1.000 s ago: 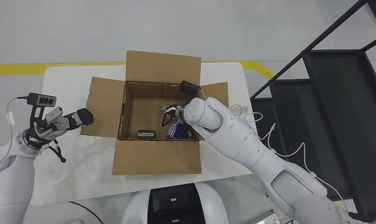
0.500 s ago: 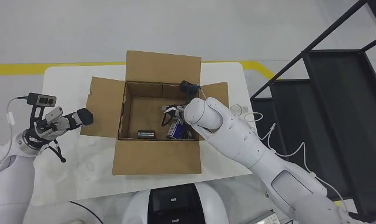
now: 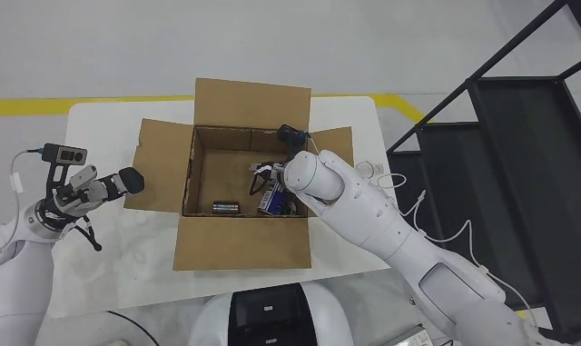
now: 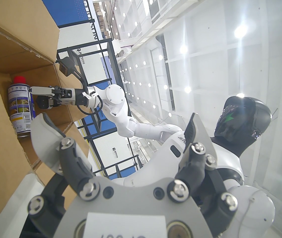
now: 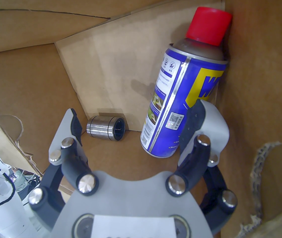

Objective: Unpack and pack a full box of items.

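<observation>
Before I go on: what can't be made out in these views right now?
- Top view: the right arm covers most of the spray can and the floor of the box beneath it; other items there cannot be told.
- Right wrist view: one finger of the open right gripper overlaps the can; contact cannot be told.
- Left wrist view: a box wall cuts off the floor past the can, hiding the bearing.
</observation>
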Available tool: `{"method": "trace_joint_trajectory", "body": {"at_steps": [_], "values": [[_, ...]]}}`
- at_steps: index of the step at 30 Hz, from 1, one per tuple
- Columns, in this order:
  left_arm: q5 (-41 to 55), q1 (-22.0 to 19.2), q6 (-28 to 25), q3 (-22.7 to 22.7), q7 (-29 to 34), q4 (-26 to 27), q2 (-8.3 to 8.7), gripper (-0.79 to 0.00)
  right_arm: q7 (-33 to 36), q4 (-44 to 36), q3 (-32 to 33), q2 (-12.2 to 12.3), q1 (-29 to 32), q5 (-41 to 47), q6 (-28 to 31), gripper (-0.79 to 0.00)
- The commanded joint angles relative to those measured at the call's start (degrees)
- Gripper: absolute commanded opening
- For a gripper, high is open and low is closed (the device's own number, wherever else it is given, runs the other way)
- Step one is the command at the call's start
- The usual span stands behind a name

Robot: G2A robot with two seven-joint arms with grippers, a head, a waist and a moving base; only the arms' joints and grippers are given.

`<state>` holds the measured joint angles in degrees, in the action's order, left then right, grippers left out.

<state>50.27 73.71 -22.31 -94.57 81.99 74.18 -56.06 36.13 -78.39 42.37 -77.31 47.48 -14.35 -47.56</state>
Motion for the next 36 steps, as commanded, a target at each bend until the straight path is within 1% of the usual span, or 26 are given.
{"method": "trace_joint_trajectory", "body": {"at_steps": [1, 4, 9, 14, 23, 32, 33, 34, 35, 36], "values": [[0.00, 0.00, 0.00, 0.00, 0.00, 0.00, 0.00, 0.000, -0.66, 0.06, -0.05, -0.10, 0.77, 0.43, 0.82, 0.000], [0.00, 0.00, 0.00, 0.00, 0.00, 0.00, 0.00, 0.000, -1.52, -0.34, -0.83, -0.56, 0.97, 0.32, -0.14, 0.000], [0.00, 0.00, 0.00, 0.00, 0.00, 0.00, 0.00, 0.000, -3.22, 0.02, -2.57, -1.59, 0.73, -0.29, -4.91, 0.000], [0.00, 0.00, 0.00, 0.00, 0.00, 0.00, 0.00, 0.000, -5.13, 1.83, -3.91, -3.00, 0.22, 1.07, -6.06, 0.000], [0.00, 0.00, 0.00, 0.00, 0.00, 0.00, 0.00, 0.000, -8.65, 7.24, -5.61, -5.58, -2.07, 2.56, -6.14, 0.000], [0.00, 0.00, 0.00, 0.00, 0.00, 0.00, 0.00, 0.000, -10.36, 12.91, -7.71, -8.18, -4.34, 3.18, -5.74, 0.000], [0.00, 0.00, 0.00, 0.00, 0.00, 0.00, 0.00, 0.000, -10.31, 13.47, -7.99, -8.42, -4.53, 3.12, -5.86, -0.068], [0.00, 0.00, 0.00, 0.00, 0.00, 0.00, 0.00, 0.000, -10.31, 14.03, -8.27, -8.66, -4.71, 3.02, -5.96, -0.108], [0.00, 0.00, 0.00, 0.00, 0.00, 0.00, 0.00, 0.000, -10.26, 14.62, -8.53, -8.89, -4.88, 2.93, -6.07, -0.126], [0.00, 0.00, 0.00, 0.00, 0.00, 0.00, 0.00, 0.000, -10.28, 15.25, -8.69, -9.10, -5.03, 2.88, -6.14, -0.114]]}}
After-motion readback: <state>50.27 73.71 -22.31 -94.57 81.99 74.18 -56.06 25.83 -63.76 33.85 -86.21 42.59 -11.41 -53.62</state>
